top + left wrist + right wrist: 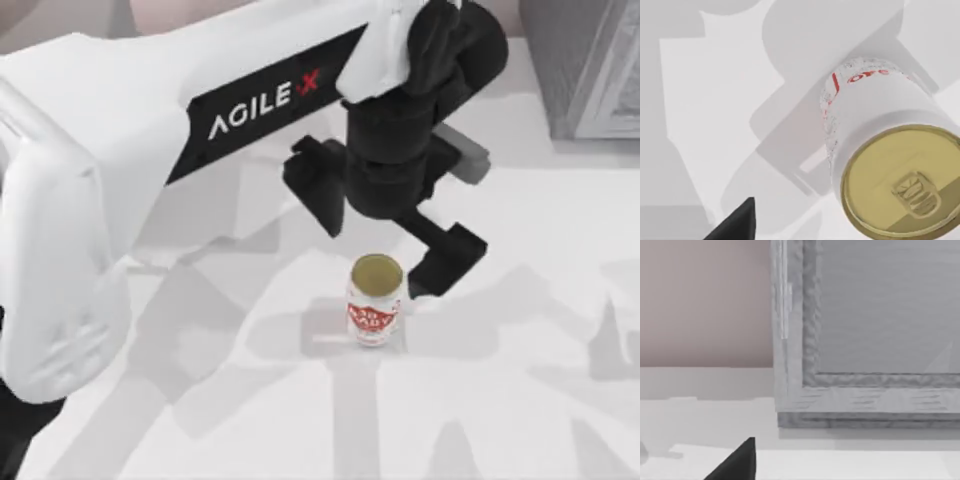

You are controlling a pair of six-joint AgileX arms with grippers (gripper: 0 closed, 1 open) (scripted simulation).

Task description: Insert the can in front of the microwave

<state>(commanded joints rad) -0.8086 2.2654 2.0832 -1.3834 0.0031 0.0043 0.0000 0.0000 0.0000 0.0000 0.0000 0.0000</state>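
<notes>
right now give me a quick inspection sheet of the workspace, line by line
surface: white table, crossed by grey shadows
job's things: can upright near the middle, gold top up, not held
clutter: nothing seen
grippers: left gripper just behind the can, jaws open and apart from it; one black finger beside the can's right
cables: nothing seen
surroundings: grey box with a pale panel at the table's far right corner; right wrist view faces its framed front with a pinkish wall beside it
</notes>
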